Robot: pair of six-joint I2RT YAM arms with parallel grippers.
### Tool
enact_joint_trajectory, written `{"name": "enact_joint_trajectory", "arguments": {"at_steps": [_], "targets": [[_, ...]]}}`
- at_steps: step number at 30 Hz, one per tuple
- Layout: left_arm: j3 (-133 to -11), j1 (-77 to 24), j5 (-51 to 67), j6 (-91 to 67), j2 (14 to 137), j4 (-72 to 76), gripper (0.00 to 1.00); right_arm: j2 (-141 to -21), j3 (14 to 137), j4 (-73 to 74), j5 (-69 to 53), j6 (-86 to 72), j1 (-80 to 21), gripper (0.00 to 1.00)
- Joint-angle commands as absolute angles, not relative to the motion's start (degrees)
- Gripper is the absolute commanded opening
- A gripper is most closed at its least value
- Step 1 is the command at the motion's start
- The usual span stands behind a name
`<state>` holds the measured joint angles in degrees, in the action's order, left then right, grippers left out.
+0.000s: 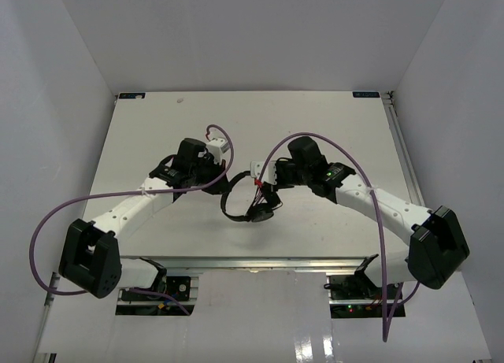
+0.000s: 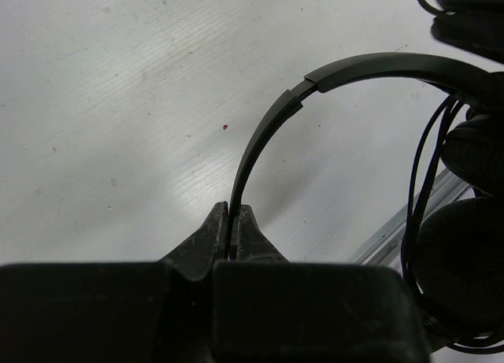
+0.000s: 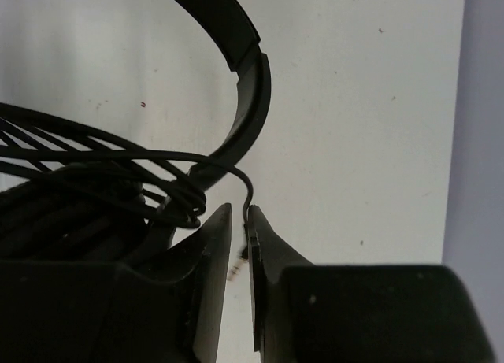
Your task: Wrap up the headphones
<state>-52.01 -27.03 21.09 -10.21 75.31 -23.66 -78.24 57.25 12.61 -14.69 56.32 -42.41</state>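
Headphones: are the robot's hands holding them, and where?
Yes. The left gripper is shut on the headband of the headphones. The right gripper is opening, with the thin cord loose between its fingertips.

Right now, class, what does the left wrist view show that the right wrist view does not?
Left wrist only: the left fingers shut on the headband, and a metal rail. Right wrist only: the right fingers, the cord running into their narrow gap, its loops bunched beside them. Both: the headband's arch, some cord, the white table.
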Motion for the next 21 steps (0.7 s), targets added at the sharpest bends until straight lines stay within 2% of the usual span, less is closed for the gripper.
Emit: {"name": "enact_joint_trajectory", "arguments": {"at_steps": [1, 4, 13, 21], "targets": [[-52.05, -26.98, 23.87, -12.17, 74.67, -21.21, 0.0, -81.0, 58.37, 12.74, -24.23, 49.42, -41.17, 0.3], [-51.31, -26.6, 21.45, -13.19, 76.47, -20.81, 0.0, -82.57, 58.35, 12.73, -25.77, 47.87, -40.14, 0.38], [-52.36, -23.48, 17.46, -15.39, 82.56, -19.25, 0.0, -81.21, 56.33, 12.81, -26.37, 46.46, -32.03, 0.48], [-57.17, -22.09, 10.8, -18.0, 89.99, -20.78, 0.0, -76.0, 52.83, 12.92, -26.76, 43.67, -25.27, 0.61]]}}
